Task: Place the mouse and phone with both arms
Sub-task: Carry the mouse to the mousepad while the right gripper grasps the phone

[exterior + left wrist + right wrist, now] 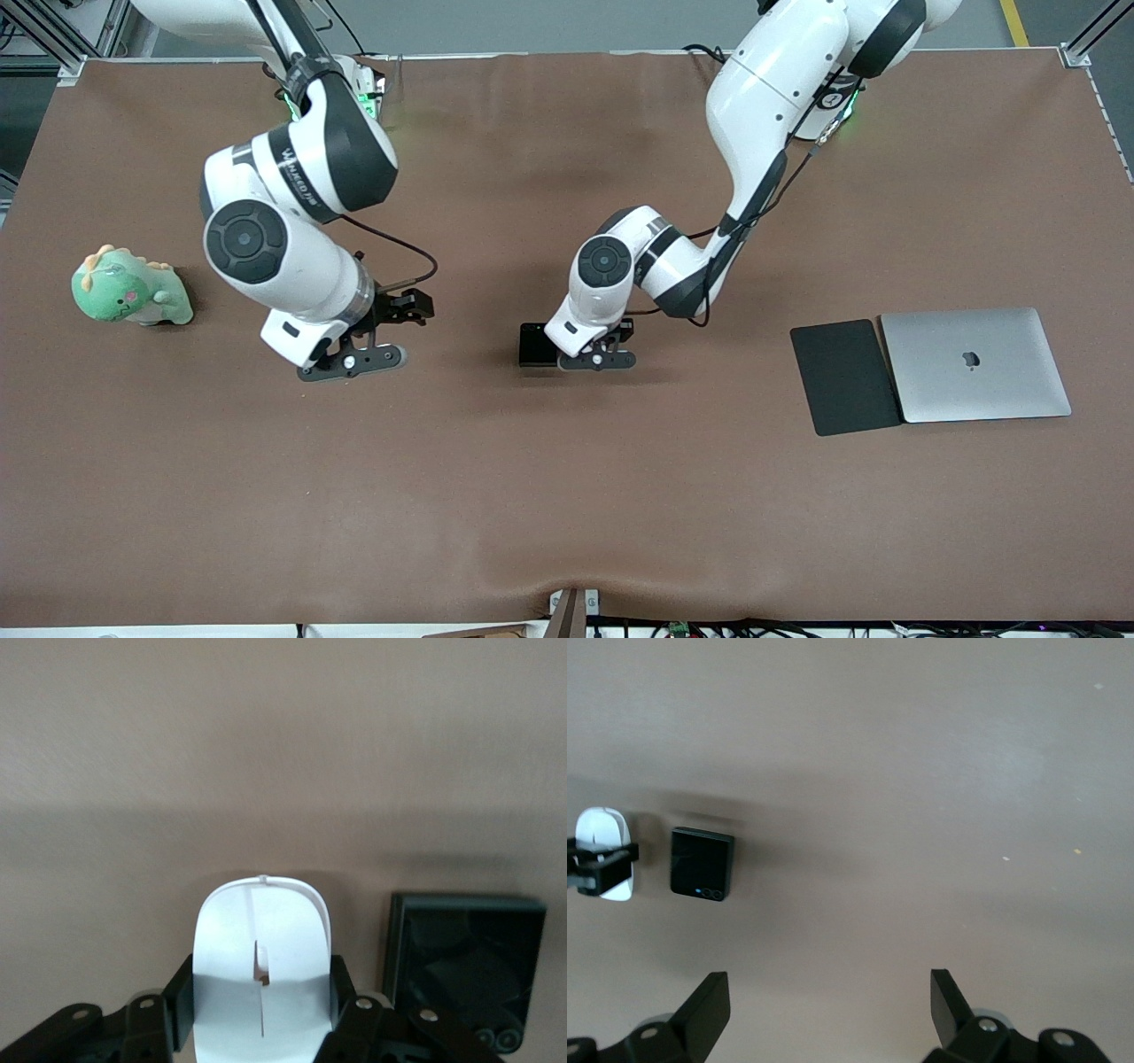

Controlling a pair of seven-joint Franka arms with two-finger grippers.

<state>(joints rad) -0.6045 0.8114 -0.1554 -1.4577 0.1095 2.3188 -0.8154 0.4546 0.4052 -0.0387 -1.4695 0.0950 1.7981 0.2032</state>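
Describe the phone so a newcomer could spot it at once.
Start at the middle of the brown table, where the left gripper is closed on the white mouse. The phone lies flat right beside that mouse, toward the right arm's end. It is small, black, nearly square, with two lenses near one edge.

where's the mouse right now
The mouse sits mid-table between the left gripper's fingers, beside the phone, which lies just toward the right arm's end. In the front view the left arm hides it.
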